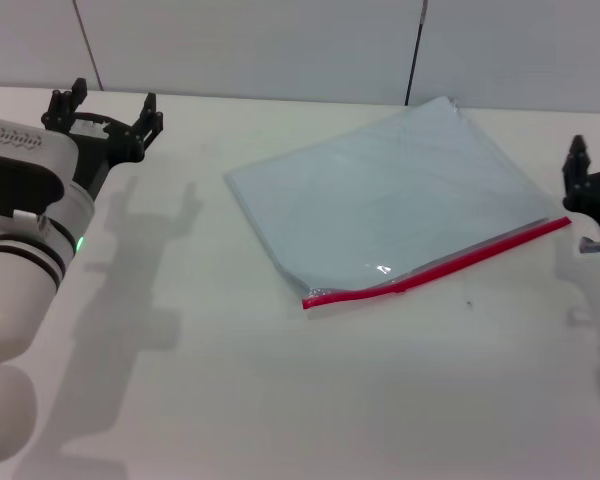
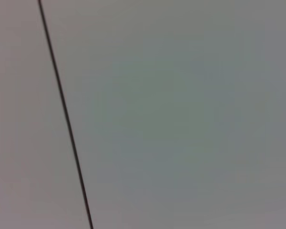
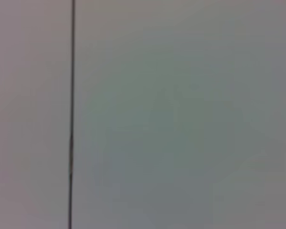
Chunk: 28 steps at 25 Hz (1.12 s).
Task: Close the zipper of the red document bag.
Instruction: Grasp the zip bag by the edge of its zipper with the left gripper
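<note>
The red document bag [image 1: 385,205] lies flat on the white table in the head view, a pale blue-grey pouch turned at an angle. Its zipper [image 1: 440,267] is a bright red strip along the near edge, running from lower left up to the right. I cannot make out the slider. My left gripper [image 1: 105,113] is held above the table at the far left, well away from the bag, fingers spread and empty. My right gripper [image 1: 595,165] is at the right edge, just beyond the zipper's right end, fingers apart and empty. Both wrist views show only a plain wall.
A white table [image 1: 280,390] spreads out in front of the bag. A pale wall with a dark vertical seam [image 1: 415,50] stands behind it.
</note>
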Tool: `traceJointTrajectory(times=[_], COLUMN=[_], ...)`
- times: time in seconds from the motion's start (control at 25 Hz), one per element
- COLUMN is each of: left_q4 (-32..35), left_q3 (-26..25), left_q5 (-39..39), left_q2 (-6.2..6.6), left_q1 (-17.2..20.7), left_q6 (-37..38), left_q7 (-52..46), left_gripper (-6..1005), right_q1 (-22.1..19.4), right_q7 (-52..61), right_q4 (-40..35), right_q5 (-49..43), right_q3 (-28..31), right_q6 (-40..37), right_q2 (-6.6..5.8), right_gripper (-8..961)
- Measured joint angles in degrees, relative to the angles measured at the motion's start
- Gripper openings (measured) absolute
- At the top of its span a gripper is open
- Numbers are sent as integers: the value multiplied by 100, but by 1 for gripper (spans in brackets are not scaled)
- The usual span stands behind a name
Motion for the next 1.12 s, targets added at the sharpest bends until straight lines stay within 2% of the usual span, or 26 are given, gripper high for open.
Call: traceJointTrajectory(times=[0.16,0.36,0.48,0.88,1.12], left_q4=[39,33,1,2,312], left_q3=[99,451,669,854,1188], left_q5=[-27,-52,-67,-80,-19], left_q2=[-14,-18,-18,-15,49], left_q1=[112,266,296,309,303], left_q6=[-212,-1079,-1363,-1348,-900], left_q7=[-32,-43,-49,-27,294], left_gripper=[876,877,877,876,876], right_q1=[-160,-259,-260,-231,-210], right_q7=[0,6,7,7,7], right_q4=[-67,-153,-166,-149,-89], right_q5=[2,3,3,89,282], right_q3=[-169,-389,-396,-372,-401], right_q6=[407,854,854,780,678], right_q2=[4,2,-3,-18,-30], right_gripper=[403,405,407,406,405])
